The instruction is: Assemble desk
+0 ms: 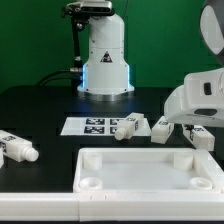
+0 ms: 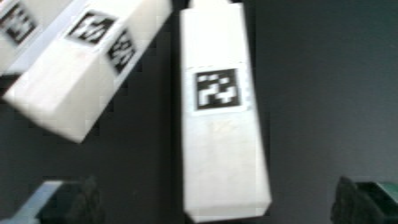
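Black worktop [image 1: 40, 110], hand [image 2: 222, 203] spread wide over one desk leg [image 2: 221, 100]; best drop straight, keep it centred btwn fingers [image 2: 68, 205], pinch mid-length.

No legible words, numbers or brand names, only black-and-white square tags [image 2: 217, 90], one on the white post leg [image 2: 228, 160], two on the second leg [image 2: 63, 88], several on the marker board [image 1: 98, 126]
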